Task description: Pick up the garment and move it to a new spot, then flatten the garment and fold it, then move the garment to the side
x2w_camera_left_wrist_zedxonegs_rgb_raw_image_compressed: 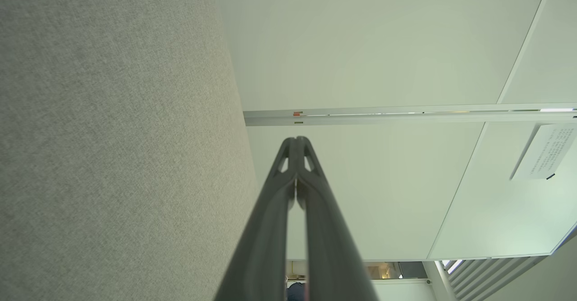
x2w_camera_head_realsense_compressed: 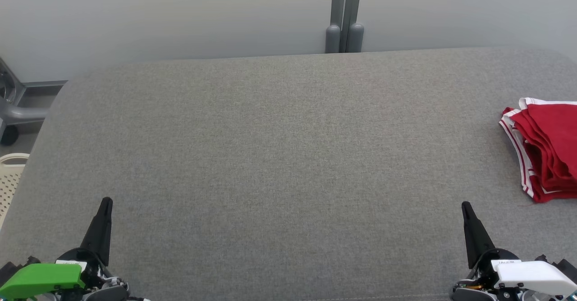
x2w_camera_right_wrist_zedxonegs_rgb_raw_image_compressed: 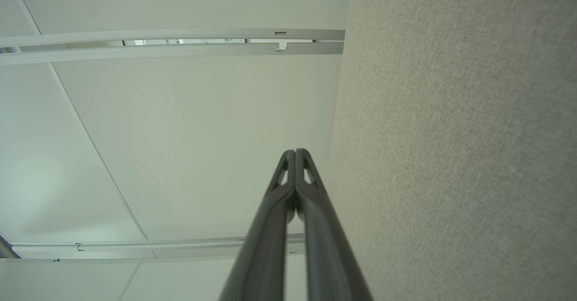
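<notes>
The garment is red with white trim, folded into a compact stack at the right edge of the grey fabric table, partly cut off by the head view's border. My left gripper rests at the lower left, its dark fingers pressed together with nothing between them. At the lower right stands my right gripper, also shut and empty, a short way in front of and to the left of the garment. The left wrist view shows the left gripper with fingertips touching; the right wrist view shows the right gripper likewise.
A pale wall with a grey double post runs behind the table's far edge. A perforated white basket and a grey wheeled stand sit off the table's left side.
</notes>
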Tool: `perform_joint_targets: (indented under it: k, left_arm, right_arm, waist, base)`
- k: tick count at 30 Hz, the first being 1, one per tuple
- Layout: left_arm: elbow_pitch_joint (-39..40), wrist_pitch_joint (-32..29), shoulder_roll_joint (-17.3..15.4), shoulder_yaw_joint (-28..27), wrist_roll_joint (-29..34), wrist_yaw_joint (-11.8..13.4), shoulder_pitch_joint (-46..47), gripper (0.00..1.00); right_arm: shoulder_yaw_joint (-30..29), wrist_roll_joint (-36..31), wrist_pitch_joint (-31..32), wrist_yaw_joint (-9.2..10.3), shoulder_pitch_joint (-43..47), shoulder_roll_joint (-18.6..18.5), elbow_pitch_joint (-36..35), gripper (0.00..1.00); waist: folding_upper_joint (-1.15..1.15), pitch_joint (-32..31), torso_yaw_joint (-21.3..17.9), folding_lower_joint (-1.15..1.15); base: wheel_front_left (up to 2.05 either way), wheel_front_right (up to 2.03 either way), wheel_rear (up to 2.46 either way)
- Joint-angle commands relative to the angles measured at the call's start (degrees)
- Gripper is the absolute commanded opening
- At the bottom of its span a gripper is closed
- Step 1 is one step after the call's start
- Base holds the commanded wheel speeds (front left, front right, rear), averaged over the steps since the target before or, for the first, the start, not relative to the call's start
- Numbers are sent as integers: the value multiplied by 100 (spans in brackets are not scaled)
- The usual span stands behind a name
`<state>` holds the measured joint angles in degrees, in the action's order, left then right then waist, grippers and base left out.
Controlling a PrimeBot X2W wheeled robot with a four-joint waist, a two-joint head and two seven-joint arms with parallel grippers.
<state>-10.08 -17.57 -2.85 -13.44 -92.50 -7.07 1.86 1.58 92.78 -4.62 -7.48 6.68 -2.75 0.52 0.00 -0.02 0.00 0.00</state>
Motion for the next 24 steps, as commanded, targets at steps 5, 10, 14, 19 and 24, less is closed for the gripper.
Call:
perform_joint_targets:
  k: [5, 10, 14, 19, 24]
  left_arm:
    - [11, 2, -3, -22, 1, -31, 81, 0]
    - [11, 2, -3, -22, 1, -32, 82, 0]
    - [11, 2, -3, -22, 1, -32, 82, 0]
    - [11, 2, -3, -22, 1, -32, 82, 0]
    - [11, 2, -3, -22, 1, -32, 82, 0]
  right_arm:
    - [2, 33, 23, -2, 39, -24, -29, 0]
    - [2, 33, 24, -2, 39, -24, -29, 0]
    - [2, 33, 23, -2, 39, -24, -29, 0]
    - [2, 33, 24, -2, 39, -24, -29, 0]
    - [2, 33, 23, -2, 39, -24, -29, 0]
  waist:
    - [0, 0, 0, 0]
    - [0, 0, 0, 0]
    - [0, 0, 0, 0]
    - [0, 0, 0, 0]
    - [0, 0, 0, 0]
  base:
    - [0, 0, 0]
    - [0, 0, 0]
    - [0, 0, 0]
    - [0, 0, 0]
    - [0, 0, 0]
